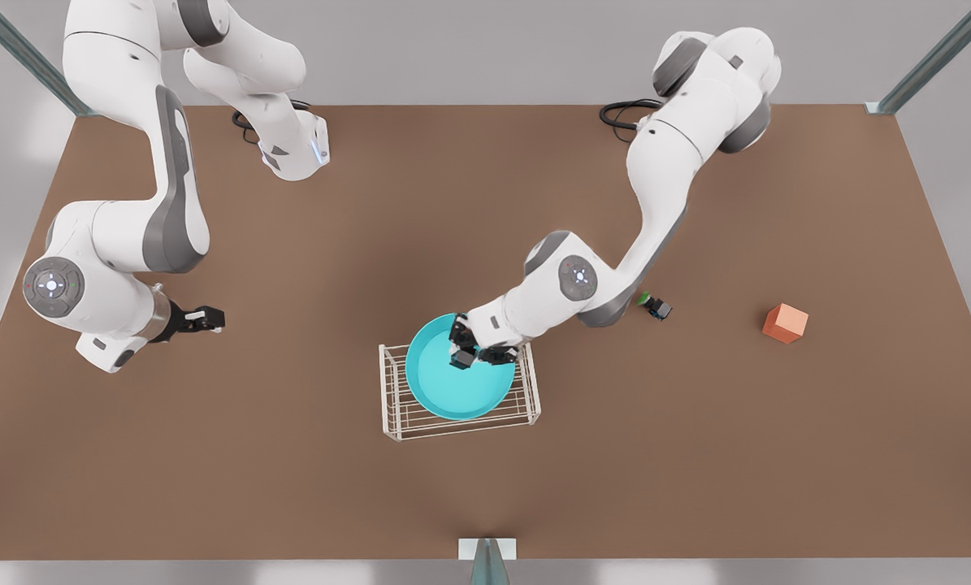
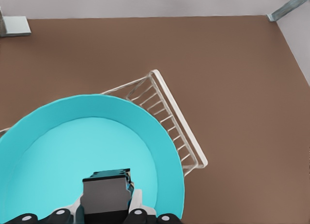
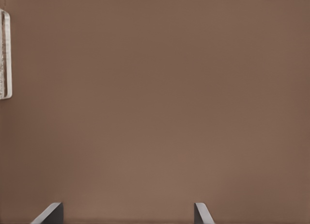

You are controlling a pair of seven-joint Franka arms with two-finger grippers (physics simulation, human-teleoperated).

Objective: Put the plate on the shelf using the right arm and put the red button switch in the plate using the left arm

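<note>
At six o'clock the plate (image 1: 459, 380) already rests on the shelf (image 1: 396, 406); above it the left gripper (image 1: 475, 351) clamps the red button switch (image 2: 107, 193), unreleased. At nine o'clock the right gripper (image 1: 211, 318) waits, spread wide.

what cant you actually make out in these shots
- Red cap of the switch: the left gripper holds a dark grey body over the plate; in the left wrist view no cap shows, and in the front view the fingers cover it.
- Whether the switch touches the plate: unclear in both views.
- The shelf: in the right wrist view the frame edge cuts it to a sliver.
- Green-capped switch: partly behind the left arm in the front view.
</note>
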